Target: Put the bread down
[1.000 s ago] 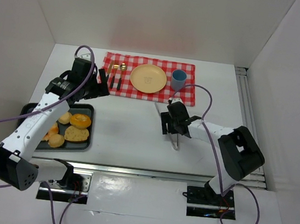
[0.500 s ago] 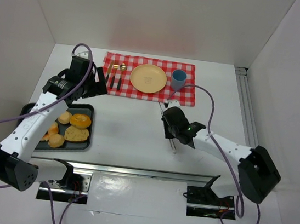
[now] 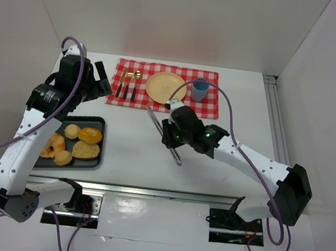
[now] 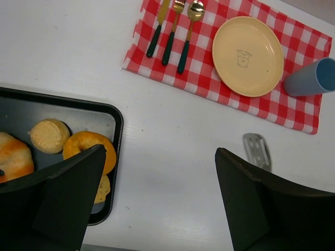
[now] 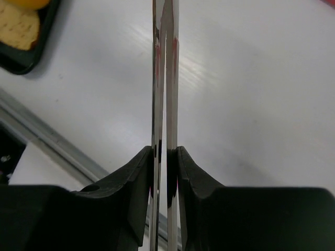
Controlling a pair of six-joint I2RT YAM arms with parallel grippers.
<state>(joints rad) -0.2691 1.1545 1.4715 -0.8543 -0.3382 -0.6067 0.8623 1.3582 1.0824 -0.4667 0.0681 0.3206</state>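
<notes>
Several pieces of bread lie in the black tray: a round bun, a glazed ring, a flat toast slice. My right gripper is shut on metal tongs, whose two blades are pressed nearly together and point toward the far left, over bare table right of the tray. My left gripper hangs open and empty above the table's far left; below it lie the bun and the ring.
A red checkered cloth at the back carries a yellow plate, a blue cup and cutlery. White walls close in left, right and back. A metal rail runs along the near edge.
My right gripper closed on the tongs, lifted them off the table and swung left toward the tray. My left arm drew back up and to the far left.
</notes>
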